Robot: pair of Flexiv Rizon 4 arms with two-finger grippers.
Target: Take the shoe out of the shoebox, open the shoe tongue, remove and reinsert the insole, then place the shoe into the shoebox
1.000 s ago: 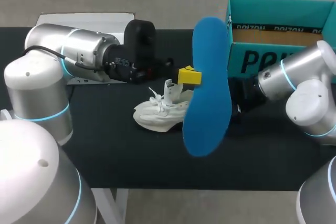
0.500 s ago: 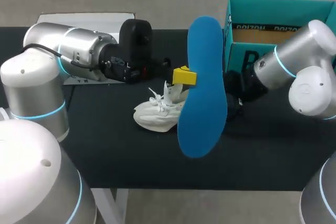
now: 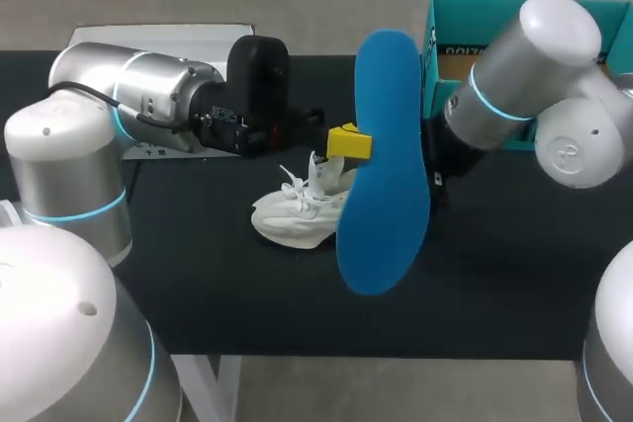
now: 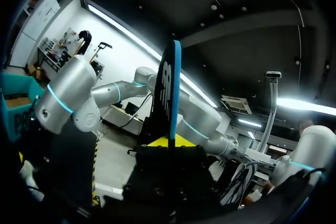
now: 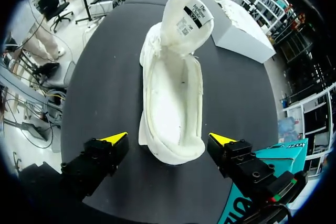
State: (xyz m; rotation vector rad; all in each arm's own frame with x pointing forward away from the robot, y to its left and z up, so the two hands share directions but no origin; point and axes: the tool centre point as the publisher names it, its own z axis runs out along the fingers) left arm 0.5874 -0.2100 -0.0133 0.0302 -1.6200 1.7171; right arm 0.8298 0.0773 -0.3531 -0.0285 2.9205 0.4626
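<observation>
Blue insole (image 3: pixel 381 165) stands upright in the air, clamped in my left gripper (image 3: pixel 356 144). In the left wrist view I see it edge-on, rising from between the fingers. Under it the white shoe (image 3: pixel 297 210) sits on the black table (image 3: pixel 247 294), tongue flipped forward. My right gripper (image 5: pixel 169 139) hovers at the heel, fingers spread wide, one either side and clear of it. Teal shoebox (image 3: pixel 514 17) is farther back, on the right.
</observation>
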